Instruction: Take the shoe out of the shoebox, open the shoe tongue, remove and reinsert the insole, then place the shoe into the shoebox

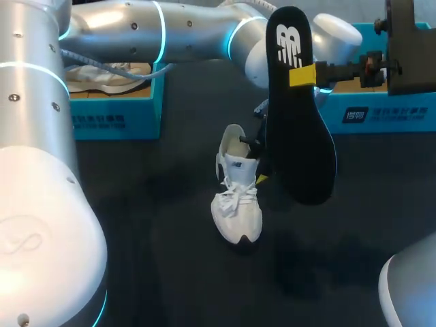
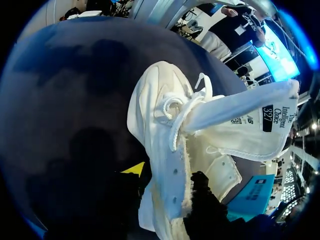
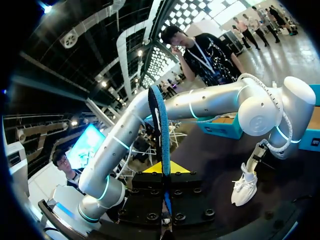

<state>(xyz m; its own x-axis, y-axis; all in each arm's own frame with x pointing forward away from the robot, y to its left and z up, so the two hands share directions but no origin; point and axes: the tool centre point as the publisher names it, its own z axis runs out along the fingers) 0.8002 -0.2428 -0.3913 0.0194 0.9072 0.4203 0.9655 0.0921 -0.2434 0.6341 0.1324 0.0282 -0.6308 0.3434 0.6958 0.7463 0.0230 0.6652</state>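
A white shoe (image 1: 236, 199) stands on the dark table, toe toward the near edge. Its tongue (image 2: 245, 125) is standing up above the laces. My left gripper (image 1: 259, 162) is at the shoe's heel, partly hidden behind the insole. In the left wrist view the left gripper (image 2: 167, 180) straddles the shoe's side wall (image 2: 170, 200), fingers apart, open. The black insole (image 1: 296, 129) hangs upright above the table, beside the shoe. My right gripper (image 1: 303, 75) is shut on it near its heel end. In the right wrist view the insole (image 3: 161, 130) stands edge-on between the yellow tips.
A teal shoebox (image 1: 116, 112) at the back left holds a second white shoe (image 1: 102, 75). Another teal box (image 1: 381, 112) sits at the back right behind my right arm. Bare dark table lies in front of the shoe.
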